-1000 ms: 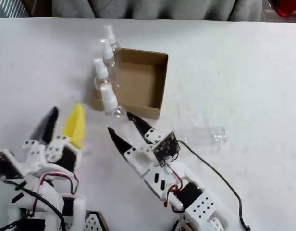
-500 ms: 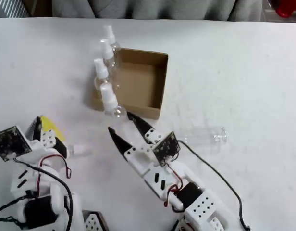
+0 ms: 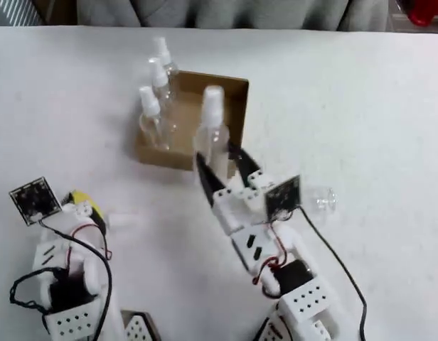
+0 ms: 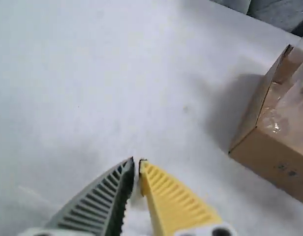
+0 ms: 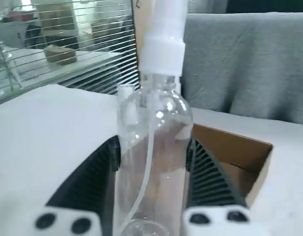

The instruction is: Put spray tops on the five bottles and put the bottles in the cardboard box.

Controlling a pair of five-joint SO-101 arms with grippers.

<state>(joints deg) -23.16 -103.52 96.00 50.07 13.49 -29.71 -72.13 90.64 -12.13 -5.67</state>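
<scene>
My right gripper is shut on a clear bottle with a white spray top, held upright over the front edge of the cardboard box. In the right wrist view the bottle stands between the black fingers. Three capped bottles stand along the box's left side. An uncapped clear bottle lies on the table, right of the right arm. My left gripper points down at the table at the lower left, its grey and yellow fingers shut together. A faint white piece lies just right of it.
The white table stretches open to the right of and behind the box. In the left wrist view the box sits ahead of the left gripper, with bare table between. The right arm's cable trails beside its base.
My right gripper closed on the bottle that stood at the box's front left corner and carried it up and right over the box. The left arm tipped downward and its fingers closed.
</scene>
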